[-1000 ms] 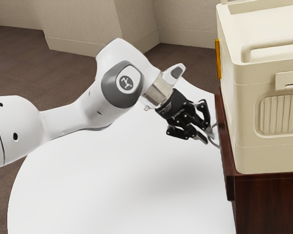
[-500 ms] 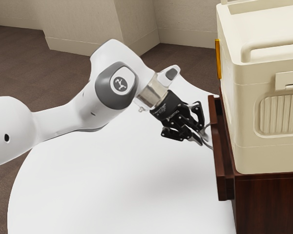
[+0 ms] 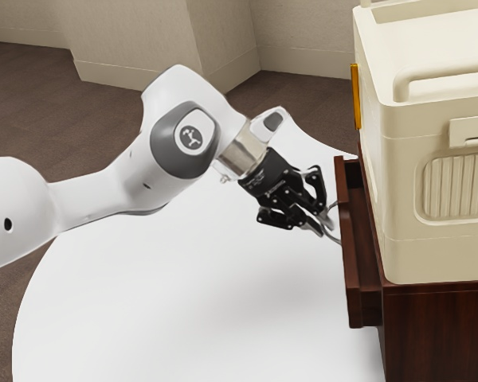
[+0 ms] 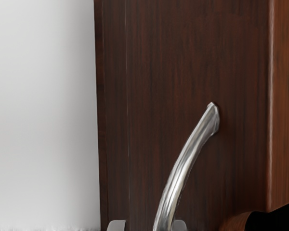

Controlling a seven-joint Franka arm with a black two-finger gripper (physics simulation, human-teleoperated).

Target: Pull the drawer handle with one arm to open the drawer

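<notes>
At the cabinet's front in the exterior view, my gripper (image 3: 327,228) is shut on the curved metal handle (image 3: 334,239), its fingers on two sides of the bar. The dark wood drawer (image 3: 350,259) stands partly out of the cabinet, with a dark strip of its inside showing behind the front panel. In the wrist view, the silver handle (image 4: 183,166) rises from between the fingertips of the gripper (image 4: 147,225) and joins the drawer front (image 4: 183,62); the gripped stretch of the bar is hidden.
A large cream box (image 3: 402,251) sits on the dark wood cabinet (image 3: 438,334), with a narrow orange piece (image 3: 355,97) on its side. A white round surface (image 3: 199,294) spreads below the arm, and beige walls (image 3: 135,44) stand behind.
My gripper has moved back toward the exterior view's left with the handle. The drawer has come out with it, from nearly flush with the cabinet to partly open, most of it in the first half second.
</notes>
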